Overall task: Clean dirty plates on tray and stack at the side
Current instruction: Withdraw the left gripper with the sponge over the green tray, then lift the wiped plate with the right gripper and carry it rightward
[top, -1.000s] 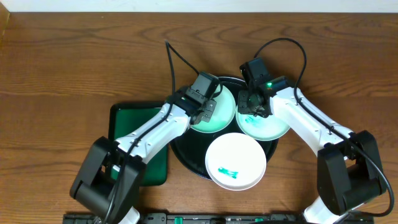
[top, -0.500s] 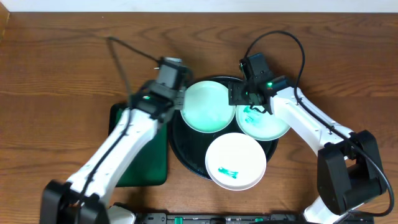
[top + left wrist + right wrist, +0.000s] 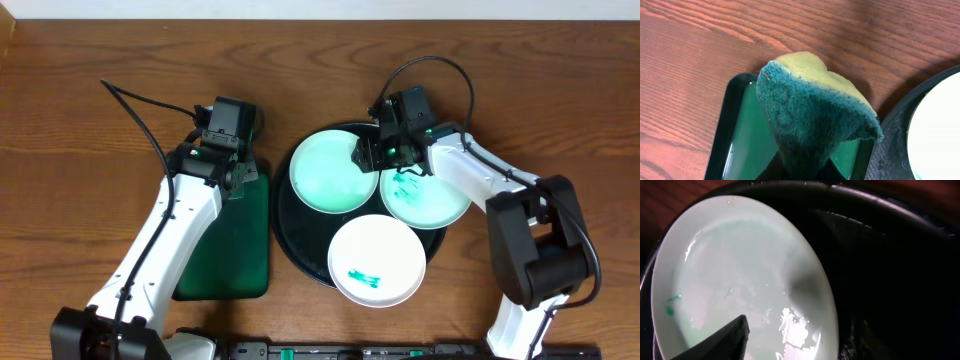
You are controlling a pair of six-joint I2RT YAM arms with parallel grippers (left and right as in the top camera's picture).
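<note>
Three plates lie on the round black tray (image 3: 287,228). The back-left plate (image 3: 325,178) is pale mint and nearly free of smears; it fills the right wrist view (image 3: 735,265), with a small teal speck at its left edge. The back-right plate (image 3: 430,200) and the front plate (image 3: 377,258) carry teal smears. My right gripper (image 3: 370,155) is open, its fingers (image 3: 795,340) on either side of the back-left plate's right rim. My left gripper (image 3: 236,168) is shut on a yellow-and-green sponge (image 3: 810,110) above the green tray's far end.
A rectangular dark-green tray (image 3: 225,255) lies left of the black tray, also seen under the sponge (image 3: 745,135). The black tray's rim (image 3: 890,150) and a plate edge (image 3: 940,125) show at the right of the left wrist view. Bare wooden table surrounds both trays.
My left arm swung left with the sponge, off the back-left plate to over the green tray. My right gripper shifted left from the smeared back-right plate to the back-left plate's rim.
</note>
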